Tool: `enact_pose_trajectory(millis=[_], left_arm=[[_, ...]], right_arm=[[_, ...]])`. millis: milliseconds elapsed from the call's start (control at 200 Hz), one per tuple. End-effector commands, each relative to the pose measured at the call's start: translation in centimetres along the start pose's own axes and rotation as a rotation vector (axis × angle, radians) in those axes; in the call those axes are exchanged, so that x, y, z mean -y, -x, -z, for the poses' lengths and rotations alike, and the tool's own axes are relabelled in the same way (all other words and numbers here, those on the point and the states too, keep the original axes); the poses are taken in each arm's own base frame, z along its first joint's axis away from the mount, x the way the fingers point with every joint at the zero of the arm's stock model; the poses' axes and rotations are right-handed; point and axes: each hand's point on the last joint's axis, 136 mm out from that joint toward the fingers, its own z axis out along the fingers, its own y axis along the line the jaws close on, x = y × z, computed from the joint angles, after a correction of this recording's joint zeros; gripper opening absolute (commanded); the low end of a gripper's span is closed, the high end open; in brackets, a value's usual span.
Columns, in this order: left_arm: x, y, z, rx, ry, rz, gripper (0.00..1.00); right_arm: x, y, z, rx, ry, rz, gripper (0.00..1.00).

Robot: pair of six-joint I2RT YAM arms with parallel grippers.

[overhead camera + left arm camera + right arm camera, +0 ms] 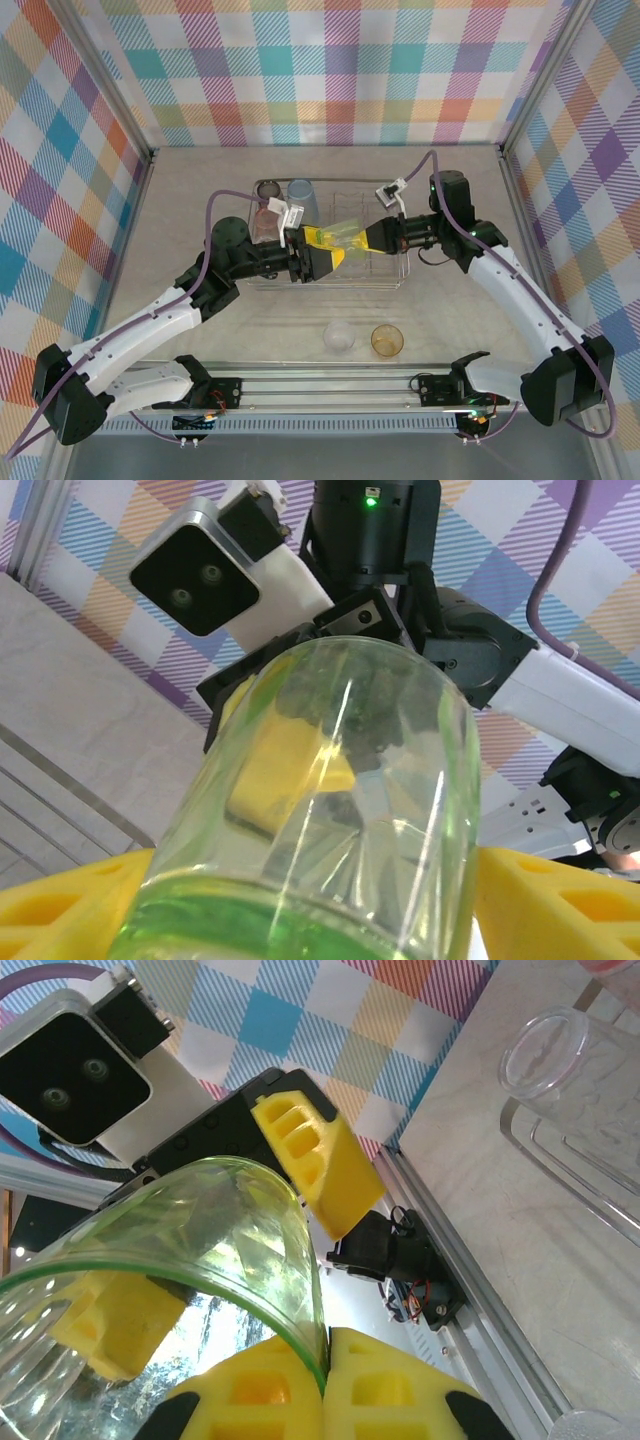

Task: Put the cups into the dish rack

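Enclosing table (180, 200) and dish rack (350, 200): plaid walls (330, 70).

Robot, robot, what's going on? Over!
Status: left gripper, right gripper both shut on green cup, above dish rack. Clear cup, orange cup waiting on table. Nothing in the way.

Green cup (335, 237) sideways, midair above silver dish rack (400, 271)
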Motion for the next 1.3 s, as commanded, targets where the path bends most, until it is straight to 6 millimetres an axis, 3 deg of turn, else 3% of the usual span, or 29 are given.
enact_pose_trajectory(millis=[0,140,220,275,335,385,490,695,815,915,1050,1295], left_arm=[[0.5,0.9,-0.3,0.022,-0.012,-0.002,0.70],[0.6,1.1,-0.2,0.030,-0.008,-0.005,0.62],[0.5,1.0,-0.2,0.025,-0.003,-0.001,0.57],[0.2,1.0,-0.2,0.022,0.011,0.002,0.54],[-0.2,0.9,-0.1,0.022,0.040,0.001,0.51],[-0.9,0.9,0.0,0.022,0.089,0.001,0.44],[-1.9,0.7,0.4,0.012,0.176,-0.010,0.37],[-3.6,0.2,1.4,0.012,0.287,-0.003,0.35],[-5.6,-0.3,2.2,0.005,0.401,0.018,0.35],[-7.3,-0.5,3.3,-0.004,0.529,0.042,0.32],[-8.2,-0.6,4.4,-0.023,0.625,0.059,0.29],[-9.1,-1.7,5.0,-0.104,0.711,0.081,0.28]], right_arm=[[-1.4,-0.4,-0.3,-0.036,0.056,0.049,0.00],[-1.3,-0.4,-0.3,-0.033,0.049,0.047,0.00],[-1.3,-0.3,-0.3,-0.031,0.039,0.048,0.14],[-0.9,-0.2,-0.3,-0.024,0.015,0.042,0.36],[-0.3,-0.1,-0.2,-0.014,-0.032,0.033,0.42],[0.3,-0.1,-0.1,-0.012,-0.063,0.023,0.54],[1.7,-0.3,0.2,0.000,-0.159,-0.001,0.62],[4.3,-0.6,1.7,0.032,-0.359,-0.022,0.66],[5.9,-0.2,3.6,0.081,-0.454,-0.053,0.67],[9.5,0.1,6.3,0.115,-0.669,-0.125,0.64],[16.1,-0.5,11.4,0.074,-1.102,-0.199,0.53],[22.0,0.8,12.9,0.006,-1.288,-0.232,0.36]])
